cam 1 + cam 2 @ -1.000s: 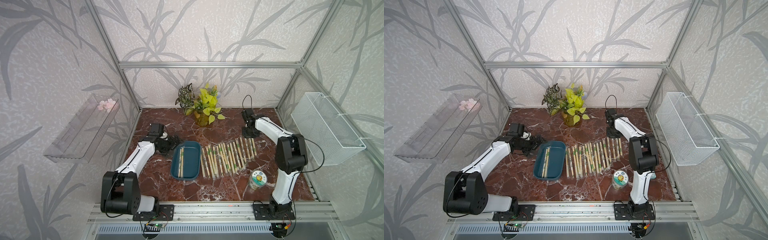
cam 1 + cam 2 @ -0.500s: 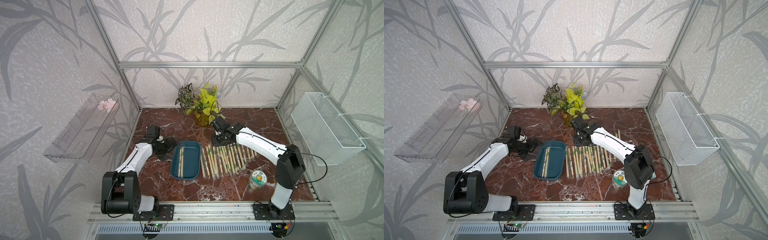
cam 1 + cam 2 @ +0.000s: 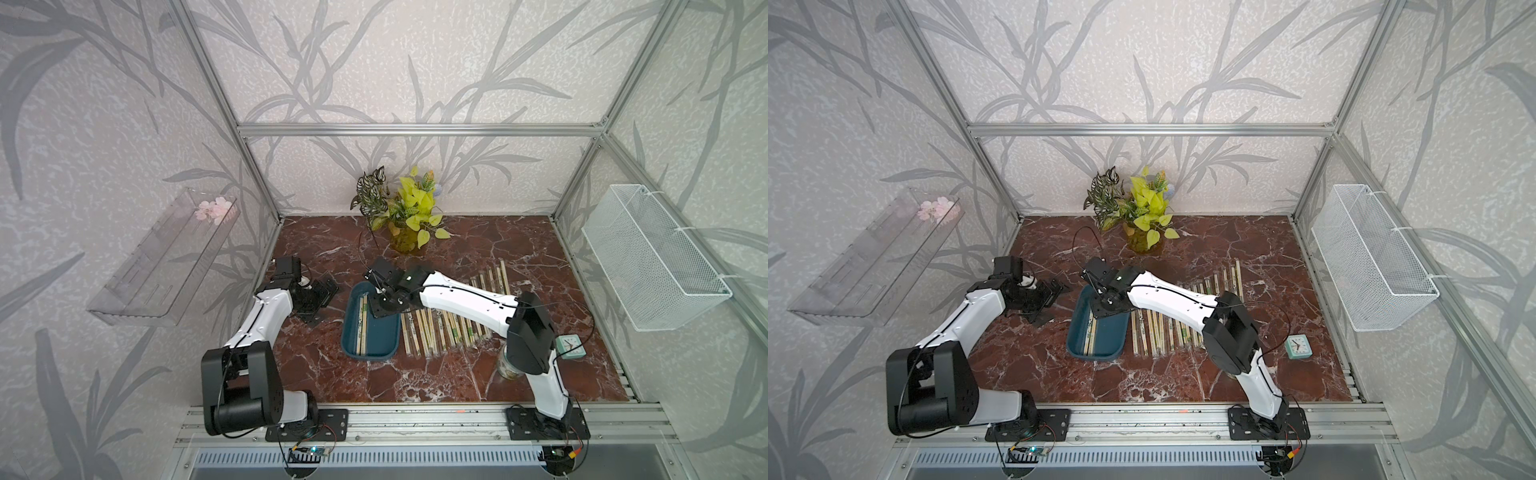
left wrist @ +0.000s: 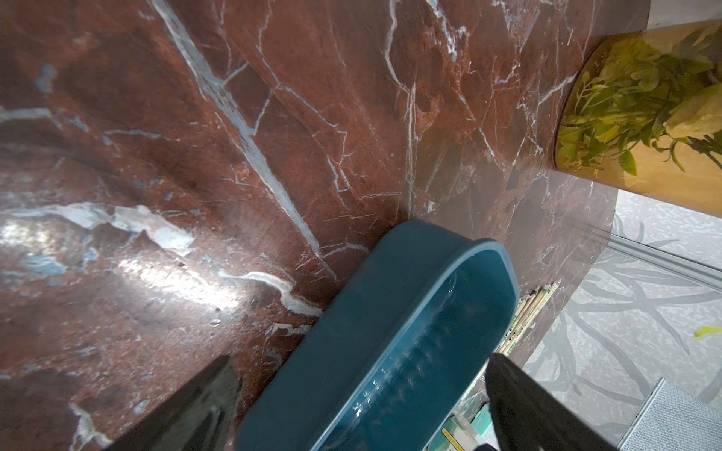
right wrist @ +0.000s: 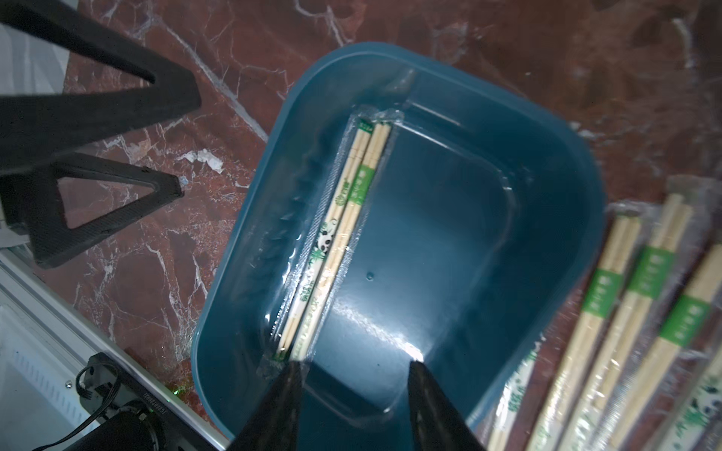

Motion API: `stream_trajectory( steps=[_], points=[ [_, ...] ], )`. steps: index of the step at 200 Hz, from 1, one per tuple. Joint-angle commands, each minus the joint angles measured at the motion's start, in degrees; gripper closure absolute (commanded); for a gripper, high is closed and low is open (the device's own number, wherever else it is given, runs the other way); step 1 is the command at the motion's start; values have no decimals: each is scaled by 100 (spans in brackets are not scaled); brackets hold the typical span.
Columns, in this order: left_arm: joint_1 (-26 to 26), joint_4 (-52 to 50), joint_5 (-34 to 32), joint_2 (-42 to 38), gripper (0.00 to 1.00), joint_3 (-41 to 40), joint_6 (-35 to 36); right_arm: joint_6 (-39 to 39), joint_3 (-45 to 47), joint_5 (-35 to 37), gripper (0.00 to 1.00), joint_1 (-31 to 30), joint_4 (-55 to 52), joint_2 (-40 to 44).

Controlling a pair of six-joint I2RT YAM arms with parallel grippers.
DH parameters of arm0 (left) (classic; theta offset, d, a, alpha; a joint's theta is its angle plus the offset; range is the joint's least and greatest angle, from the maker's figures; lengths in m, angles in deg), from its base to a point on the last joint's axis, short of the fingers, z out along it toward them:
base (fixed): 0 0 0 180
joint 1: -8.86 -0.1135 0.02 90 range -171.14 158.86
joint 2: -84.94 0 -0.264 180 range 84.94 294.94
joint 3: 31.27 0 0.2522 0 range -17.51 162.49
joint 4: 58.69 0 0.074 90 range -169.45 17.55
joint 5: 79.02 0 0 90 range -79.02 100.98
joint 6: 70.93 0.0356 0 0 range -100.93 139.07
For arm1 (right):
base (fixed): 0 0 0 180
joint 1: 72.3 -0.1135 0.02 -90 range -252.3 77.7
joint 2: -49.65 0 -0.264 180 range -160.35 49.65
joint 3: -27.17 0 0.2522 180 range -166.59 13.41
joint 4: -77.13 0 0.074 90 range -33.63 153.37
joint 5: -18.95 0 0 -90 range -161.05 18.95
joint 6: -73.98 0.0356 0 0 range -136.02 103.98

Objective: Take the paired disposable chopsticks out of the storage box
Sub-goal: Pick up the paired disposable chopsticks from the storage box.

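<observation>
Right wrist view shows the right gripper [image 5: 355,365] hanging part-open and empty over one end of the storage box [image 5: 586,187], where two paired disposable chopsticks [image 5: 344,218] lie side by side tight against a side wall. With so little room there, a closing finger could skid off the slick sleeve, snag both pairs or shove the box, which the wide-open, empty left gripper [image 3: 324,303] beside it does not brace.

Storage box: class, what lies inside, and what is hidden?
Two sleeved chopstick pairs lie side by side along one long wall of the storage box; its remaining floor shows bare. The right claw, open above one end, covers the floor there.
</observation>
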Motion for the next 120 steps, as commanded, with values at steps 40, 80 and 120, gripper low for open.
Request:
stream_trajectory(
  steps=[40,80,120],
  points=[
    [-265,-157,98,-118,0,-139,201,-241,-1353,180,53,-336,-955,-1228],
    [-318,-137,155,-160,0,-177,201,-334,-2060,369,53,-383,-1443,-1785],
    [-340,-129,186,-193,0,-225,191,-372,-2450,508,53,-388,-1723,-2095]
  ],
)
